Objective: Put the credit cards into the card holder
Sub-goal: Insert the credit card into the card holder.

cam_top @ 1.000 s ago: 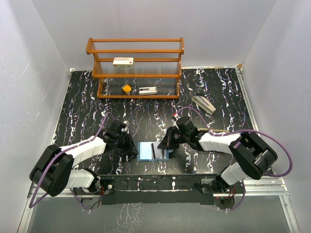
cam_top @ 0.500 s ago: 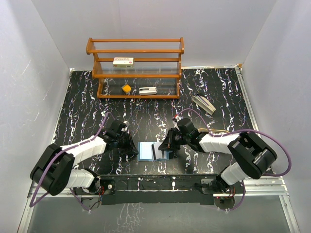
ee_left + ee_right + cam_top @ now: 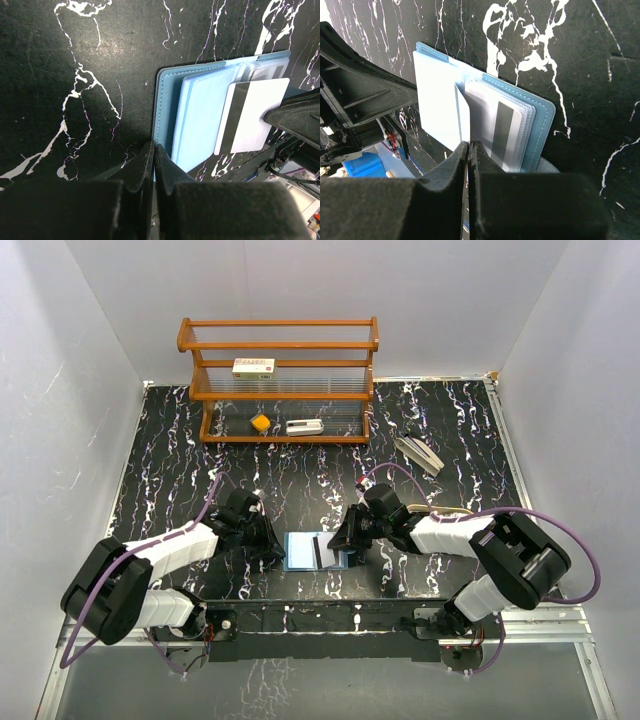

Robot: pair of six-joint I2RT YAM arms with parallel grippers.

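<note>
- Your left pincer (image 3: 270, 546), lower left of centre in the overhead view, has its fingers pressed together, tips at the left edge of the open blue bi-fold card holder (image 3: 298, 552).
- That holder lies flat on the black white-veined worktop (image 3: 300, 470), bottom centre of the frame.
- A pale plastic card with a dark stripe (image 3: 252, 117) sits over its right half.
- Your right pincer (image 3: 342, 538), just right, is clamped on that card's edge.

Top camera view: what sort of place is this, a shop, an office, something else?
Most likely a robot test booth in a lab: plain white walls box in a black marble-patterned tabletop, two white-and-black robot arms are bolted at its near edge, and a small wooden shelf rack stands at the back.
</note>
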